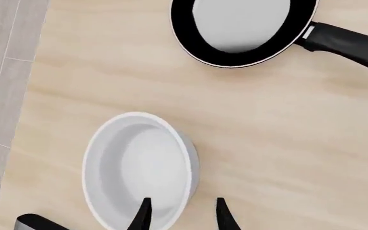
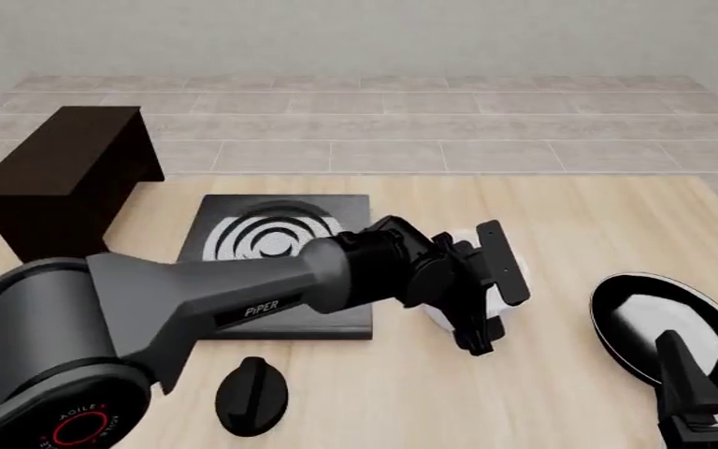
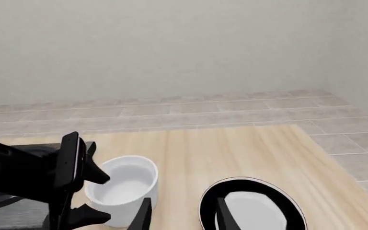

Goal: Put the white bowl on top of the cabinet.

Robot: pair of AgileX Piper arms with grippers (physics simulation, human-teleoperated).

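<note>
Fingertips (image 1: 144,215) of the left gripper (image 1: 180,218) stand parted and straddle the near wall of the white bowl (image 1: 139,167) — one tip inside the rim, the other outside it; whether they already press on the wall cannot be told. Seen from the front, the left gripper (image 2: 490,304) at the end of the grey left arm (image 2: 235,295) covers most of the white bowl (image 2: 507,276), which rests on the table (image 2: 546,215) just right of the black stove plate (image 2: 278,234) with its grey rings. From the right wrist, the same bowl (image 3: 123,189) sits upright with the left gripper (image 3: 85,191) at its side.

Right gripper (image 3: 180,215): fingers spread and empty, low at the table's near right corner, above the black pan (image 3: 254,206). That pan (image 2: 658,323) lies to the right of the bowl, apart from it; its whitish inside and its dark handle (image 1: 350,43) show from the left wrist.

Cabinet (image 2: 66,178): dark brown box at the table's far left — well apart from the bowl, beyond the stove plate. A black knob-like object (image 2: 251,398) lies on the table in front of the stove plate.
</note>
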